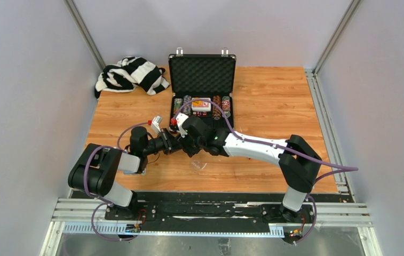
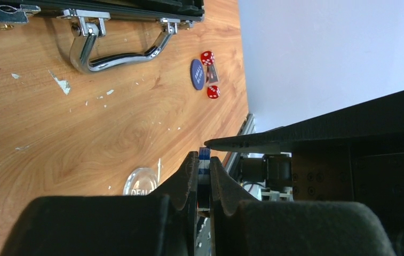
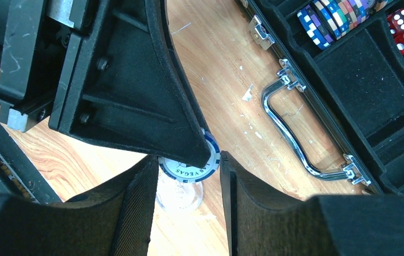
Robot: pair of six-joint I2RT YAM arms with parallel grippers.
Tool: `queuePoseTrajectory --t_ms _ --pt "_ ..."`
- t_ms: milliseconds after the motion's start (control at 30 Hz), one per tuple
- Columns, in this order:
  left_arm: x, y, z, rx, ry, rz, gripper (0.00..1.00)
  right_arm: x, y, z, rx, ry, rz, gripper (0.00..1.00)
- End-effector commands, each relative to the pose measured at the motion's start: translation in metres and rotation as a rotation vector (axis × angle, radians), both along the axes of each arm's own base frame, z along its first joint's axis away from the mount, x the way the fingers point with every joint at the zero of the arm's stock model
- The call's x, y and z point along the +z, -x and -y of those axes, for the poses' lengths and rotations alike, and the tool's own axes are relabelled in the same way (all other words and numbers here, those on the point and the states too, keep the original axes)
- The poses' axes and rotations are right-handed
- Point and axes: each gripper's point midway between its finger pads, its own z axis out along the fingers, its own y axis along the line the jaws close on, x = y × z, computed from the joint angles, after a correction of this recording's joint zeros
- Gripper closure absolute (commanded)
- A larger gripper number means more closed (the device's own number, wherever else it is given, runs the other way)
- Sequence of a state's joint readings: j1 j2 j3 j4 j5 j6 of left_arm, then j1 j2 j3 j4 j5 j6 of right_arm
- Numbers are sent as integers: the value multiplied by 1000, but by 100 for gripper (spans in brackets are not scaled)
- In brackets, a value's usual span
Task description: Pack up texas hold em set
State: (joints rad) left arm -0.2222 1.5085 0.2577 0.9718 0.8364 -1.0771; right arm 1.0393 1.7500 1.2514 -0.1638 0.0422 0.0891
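Left pincer (image 2: 202, 159) grips blue chip (image 3: 189, 172); right pincer (image 3: 188, 161) parted.

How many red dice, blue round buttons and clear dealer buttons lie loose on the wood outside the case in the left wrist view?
Red dice: 2
Blue round button: 1
Clear dealer button: 1
Total: 4

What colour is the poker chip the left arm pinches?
The poker chip is blue with white edge stripes, best seen in the right wrist view.
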Motion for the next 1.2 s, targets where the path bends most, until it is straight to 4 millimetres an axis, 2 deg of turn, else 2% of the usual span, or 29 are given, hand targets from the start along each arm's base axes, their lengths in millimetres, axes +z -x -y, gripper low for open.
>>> queuePoseTrajectory --t_ms 0,100,333,533,633,767,800,867,967,1033,1167 --pt "6 -3 4 -21 -31 65 100 17 -13 13 -48 -26 39 52" --pt "10 -15 1 11 -69 92 100 22 -12 22 -46 -29 47 46" --pt "38 -39 6 8 -88 172 100 30 -18 47 -86 -49 49 44" --pt "43 -85 -9 28 -376 350 100 39 -27 80 -162 -86 68 45" --pt "49 -100 -10 -75 -498 496 100 33 -28 89 -182 -88 47 45" --pt "49 -105 -8 -304 -607 651 98 25 -29 92 -193 -82 24 46" --pt "51 -109 -7 -386 -641 741 98 22 -29 93 -196 -77 19 46" --pt "37 -106 -12 -525 -698 791 99 18 -29 94 -198 -67 13 46" --pt "11 -119 -29 -580 -838 758 99 11 -30 96 -208 -53 5 46" --pt "-2 -119 -36 -626 -889 776 99 7 -29 97 -207 -45 -5 46" --pt "-6 -128 -41 -572 -942 856 100 -1 -31 99 -212 -31 -18 46"
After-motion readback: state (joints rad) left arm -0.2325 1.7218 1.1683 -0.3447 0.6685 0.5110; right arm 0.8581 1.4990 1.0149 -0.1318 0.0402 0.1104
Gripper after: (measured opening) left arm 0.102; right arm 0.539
